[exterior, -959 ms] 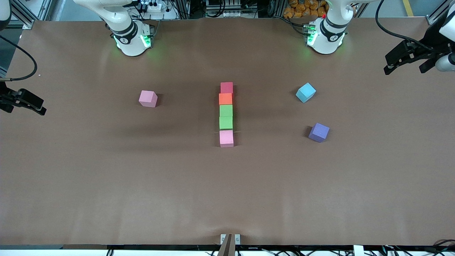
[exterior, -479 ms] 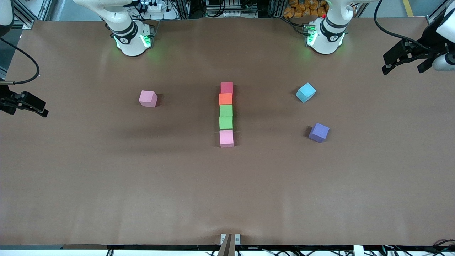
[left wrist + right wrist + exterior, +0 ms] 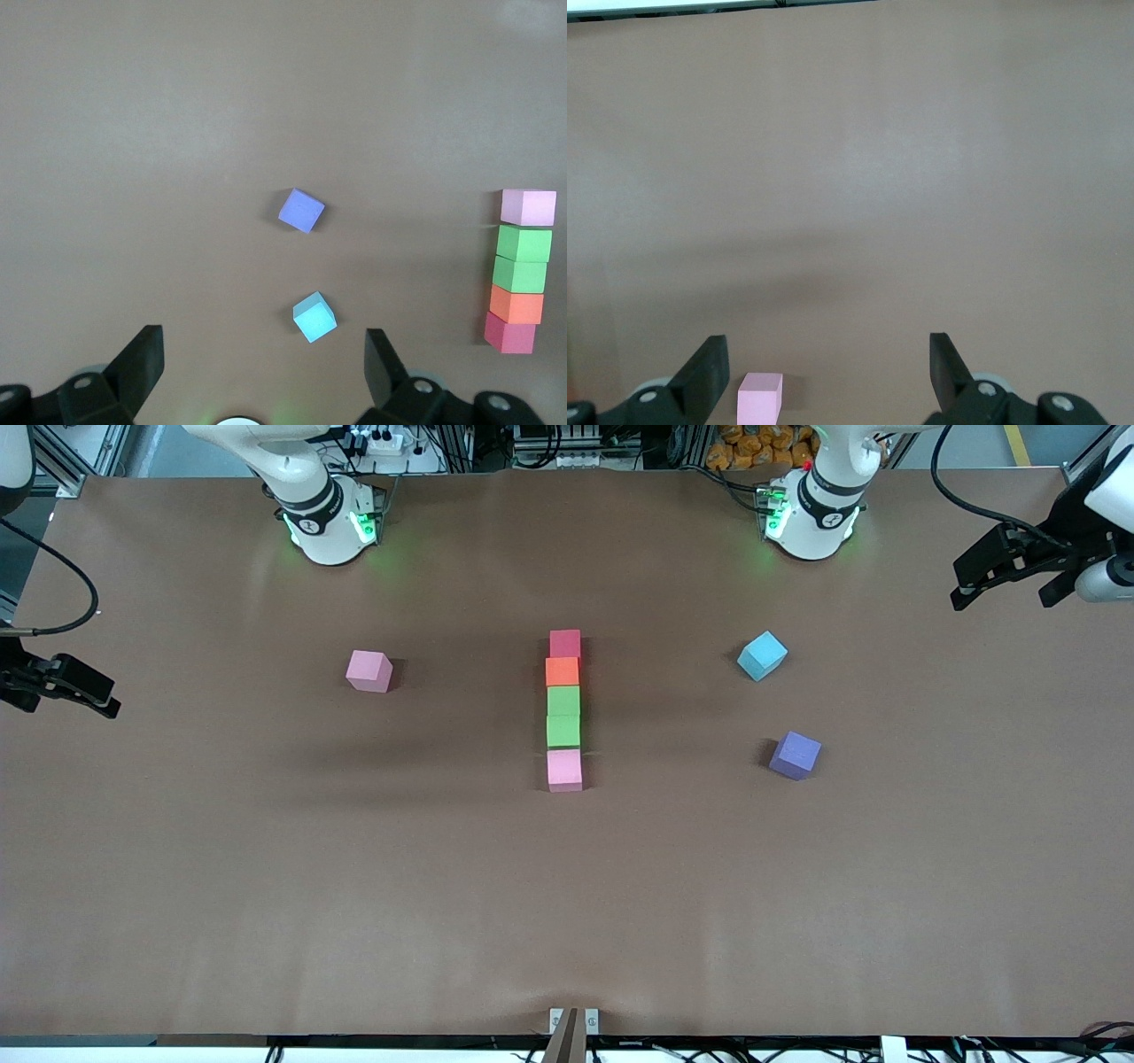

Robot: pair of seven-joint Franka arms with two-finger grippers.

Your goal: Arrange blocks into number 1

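Blocks, front view: 5 touch in 1 straight column at the middle of the worktop (image 3: 567, 921). From farthest from the front camera to nearest: crimson block (image 3: 564, 642), orange block (image 3: 562, 670), 2 green blocks (image 3: 563, 701) (image 3: 563, 730), pink block (image 3: 564, 769).
Loose blocks, front view: 3 lie apart from the column. Second pink block (image 3: 368, 670) sits toward the right arm's end. Sky-blue block (image 3: 762, 655) and purple block (image 3: 795, 755) sit toward the left arm's end, both turned askew, the purple one nearer the camera.
Surface, front view: plain brown sheet, faintly rippled, covering the whole worktop.
Room, front view: aluminium frames, cables and a power strip along the edge by the arm bases (image 3: 323, 522); green lights glow on both bases.
Arms, front view: each arm is drawn back and waits. Left gripper (image 3: 1010, 571) hangs over the worktop's edge at its own end; right gripper (image 3: 62, 686) hangs over the edge at the other end.
Left wrist view: jaws spread wide, holding nothing. Left gripper (image 3: 264, 363) looks down on the sky-blue block (image 3: 314, 317), the purple block (image 3: 301, 210) and the column with its pink end block (image 3: 528, 206).
Right wrist view: jaws spread wide, holding nothing. Right gripper (image 3: 829, 370) is over bare brown worktop (image 3: 859, 177), with the lone pink block (image 3: 760, 397) in sight between the jaws but well below them.
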